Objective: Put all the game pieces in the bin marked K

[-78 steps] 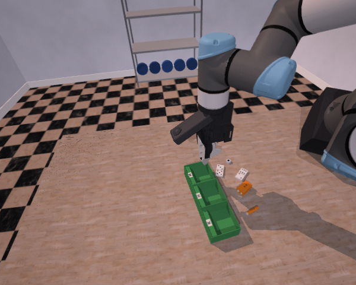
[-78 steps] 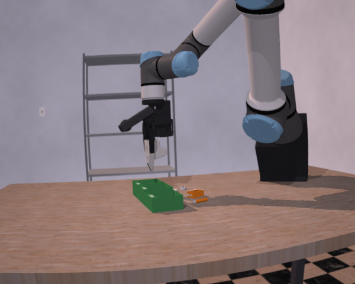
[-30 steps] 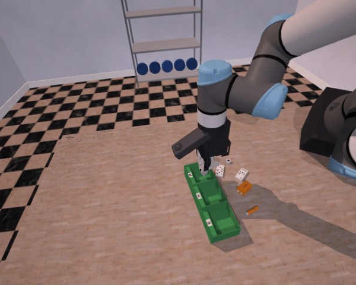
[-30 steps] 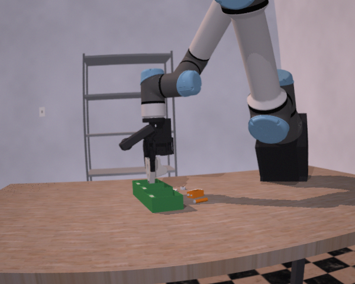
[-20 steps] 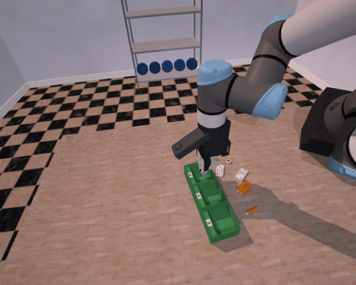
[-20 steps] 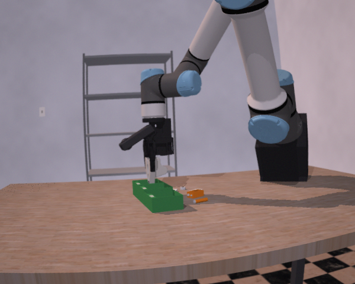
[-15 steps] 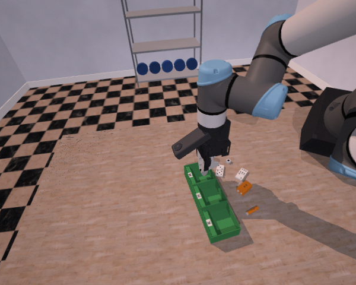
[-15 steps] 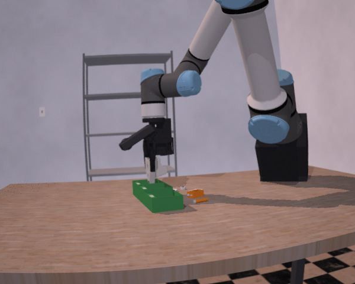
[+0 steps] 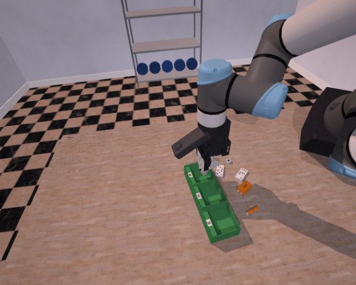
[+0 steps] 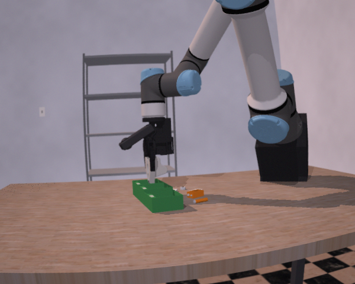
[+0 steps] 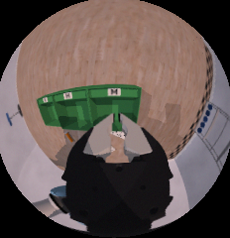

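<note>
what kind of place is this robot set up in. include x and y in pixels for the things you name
Probably a robotics lab or test room: an arm's black base (image 9: pixel 316 139) (image 10: pixel 278 166) stands on a wood-topped table (image 9: pixel 110 214) (image 10: pixel 110 238), with a metal shelf rack (image 9: pixel 165 45) (image 10: pixel 127 58) behind and a checkered floor (image 9: pixel 89 105) (image 10: pixel 333 265) around.

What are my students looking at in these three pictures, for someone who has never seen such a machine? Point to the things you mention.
This is one jointed robot arm (image 9: pixel 269 66) (image 10: pixel 212 35) ending in a two-jaw end effector (image 9: pixel 204 173) (image 10: pixel 151 181) (image 11: pixel 116 113). The top picture looks down from above, the exterior one looks across the table (image 9: pixel 110 214) (image 10: pixel 110 238) (image 11: pixel 115 50) from the side, and the round wrist one looks past the jaws.

On the table stands a green three-compartment tray (image 9: pixel 225 236) (image 10: pixel 167 205) (image 11: pixel 101 93) with letter labels. Beside it lie two white dotted tiles, a small white piece (image 9: pixel 228 161) (image 10: pixel 183 188), an orange block (image 9: pixel 244 187) (image 10: pixel 195 193) and an orange stick (image 9: pixel 252 209) (image 10: pixel 200 200). The jaws are closed, holding nothing, down at an end compartment.
</note>
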`<action>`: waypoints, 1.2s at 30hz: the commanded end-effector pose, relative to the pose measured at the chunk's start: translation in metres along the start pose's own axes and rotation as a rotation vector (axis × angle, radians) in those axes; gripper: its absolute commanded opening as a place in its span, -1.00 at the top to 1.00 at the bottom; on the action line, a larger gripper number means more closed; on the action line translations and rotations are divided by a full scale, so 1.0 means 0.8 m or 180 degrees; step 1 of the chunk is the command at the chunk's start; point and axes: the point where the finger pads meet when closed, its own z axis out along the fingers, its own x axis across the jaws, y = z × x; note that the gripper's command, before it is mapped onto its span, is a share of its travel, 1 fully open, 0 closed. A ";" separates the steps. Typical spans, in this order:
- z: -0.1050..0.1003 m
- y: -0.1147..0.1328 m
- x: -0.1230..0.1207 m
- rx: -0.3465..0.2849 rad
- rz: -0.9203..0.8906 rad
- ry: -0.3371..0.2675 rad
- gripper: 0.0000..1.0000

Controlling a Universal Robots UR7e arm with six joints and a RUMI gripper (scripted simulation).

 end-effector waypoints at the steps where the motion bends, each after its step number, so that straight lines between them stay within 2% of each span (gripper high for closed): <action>1: -0.007 0.000 0.000 0.0002 -0.0001 0.0002 0.91; 21: -0.036 0.000 0.000 0.0002 -0.0001 0.0002 0.91; 30: -0.071 0.000 0.000 0.0002 -0.0001 0.0002 0.91; 36: -0.073 0.000 0.000 0.0002 -0.0001 0.0002 0.91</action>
